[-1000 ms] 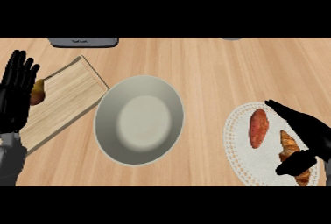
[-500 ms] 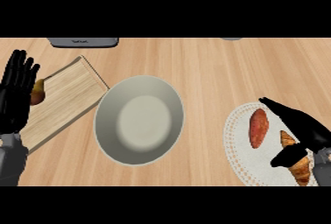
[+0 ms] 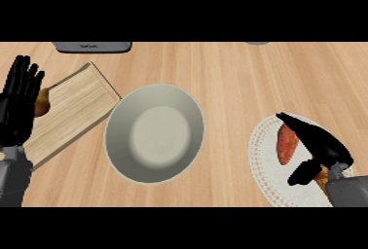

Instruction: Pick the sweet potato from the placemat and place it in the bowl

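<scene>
Head view, wooden counter (image 3: 237,78). The sweet potato (image 3: 286,144), reddish-orange and elongated, lies on a white round placemat (image 3: 267,165) with a lacy edge at the right of the counter. It has not been lifted; it rests on the mat's upper left part.

The right hand (image 3: 320,146) is over the placemat, just right of the sweet potato, fingers stretched out toward the far side and the thumb hanging down below; nothing is clasped in it. Whether the fingers touch the sweet potato cannot be told. A second orange-brown item (image 3: 322,175) lies under the palm, mostly hidden.

The bowl (image 3: 155,133), pale grey-green, sits at the centre of the counter, well apart from the placemat, with nothing inside.

The left hand (image 3: 19,104) rests at the left edge, fingers straight and up, holding nothing. It overlaps a wooden cutting board (image 3: 72,104) set at an angle left of the bowl; a small brownish object (image 3: 43,102) shows beside the hand on the board.

A dark grey appliance (image 3: 92,46) sits at the far edge
</scene>
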### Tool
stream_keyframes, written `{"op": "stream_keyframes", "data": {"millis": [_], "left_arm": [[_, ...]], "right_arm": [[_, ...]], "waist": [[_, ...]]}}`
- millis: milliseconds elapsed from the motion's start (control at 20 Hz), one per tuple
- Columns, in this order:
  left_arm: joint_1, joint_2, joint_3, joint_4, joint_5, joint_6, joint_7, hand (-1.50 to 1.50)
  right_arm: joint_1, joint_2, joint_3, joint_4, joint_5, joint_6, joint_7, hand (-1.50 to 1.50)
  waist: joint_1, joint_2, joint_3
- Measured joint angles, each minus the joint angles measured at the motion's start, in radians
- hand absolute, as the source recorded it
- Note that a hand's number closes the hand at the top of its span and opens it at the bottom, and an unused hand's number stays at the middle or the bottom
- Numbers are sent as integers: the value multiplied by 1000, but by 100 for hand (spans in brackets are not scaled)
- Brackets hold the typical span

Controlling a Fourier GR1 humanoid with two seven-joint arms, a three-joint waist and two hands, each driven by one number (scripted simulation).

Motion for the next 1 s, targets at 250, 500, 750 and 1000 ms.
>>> {"op": "stream_keyframes", "data": {"millis": [250, 500, 750, 1000], "left_arm": [[17, -14, -1, -29, -18, -1, 16, 0], [8, -19, 10, -45, -18, -8, 37, 0], [5, -27, 18, -51, -31, -6, 43, 0], [13, -31, 23, -66, -32, -22, 50, 0]], "right_arm": [[-53, 19, -31, 117, 40, -4, -35, -150], [-56, 46, -45, 195, 83, -35, -52, -150], [-72, 46, -64, 238, 120, -93, -134, 150], [-92, 57, -77, 283, 162, -166, -203, 150]], "waist": [[2, 0, 0], [2, 0, 0], [1, -3, -3], [1, -5, -7]]}}
